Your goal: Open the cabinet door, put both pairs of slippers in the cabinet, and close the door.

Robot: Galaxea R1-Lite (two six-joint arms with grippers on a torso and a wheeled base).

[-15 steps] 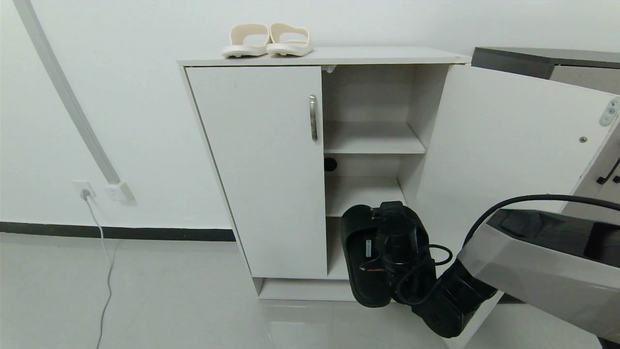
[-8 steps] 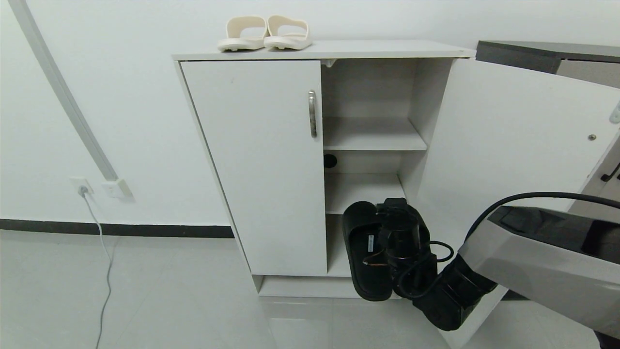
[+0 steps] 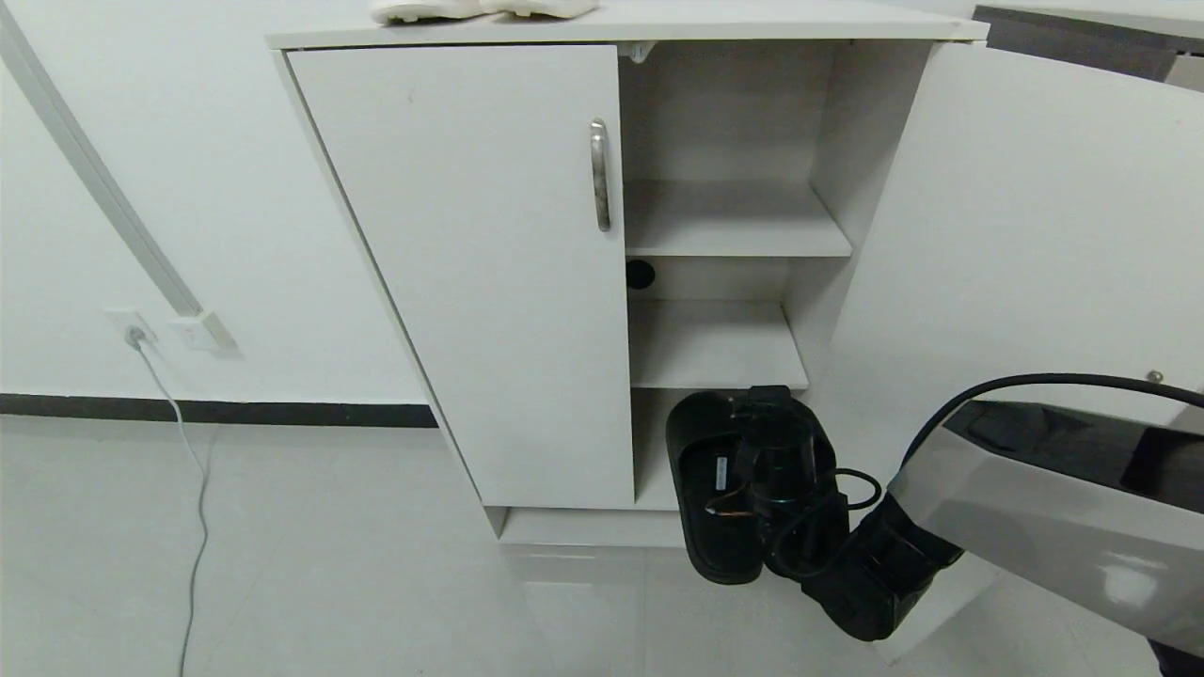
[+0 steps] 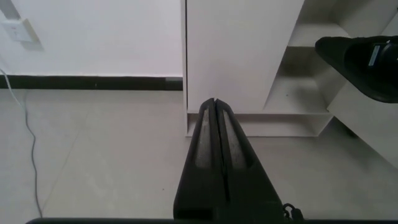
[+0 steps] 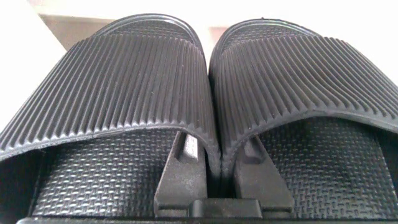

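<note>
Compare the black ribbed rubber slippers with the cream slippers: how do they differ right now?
The black ribbed rubber slippers are clamped in the right gripper; the cream slippers lie free, with nothing gripping them. The black pair is low, before the white cabinet's bottom opening; the cream pair is up on the cabinet's top. Shared: each pair sits side by side, and neither is inside yet.

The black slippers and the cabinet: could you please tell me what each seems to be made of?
The black slippers: probably moulded rubber or foam, matte; straps finely ribbed, footbeds stippled. The cabinet: likely laminated board, smooth white satin faces with flat thin-edged panels; core not visible. Its handle: apparently brushed metal, with a silvery sheen.
</note>
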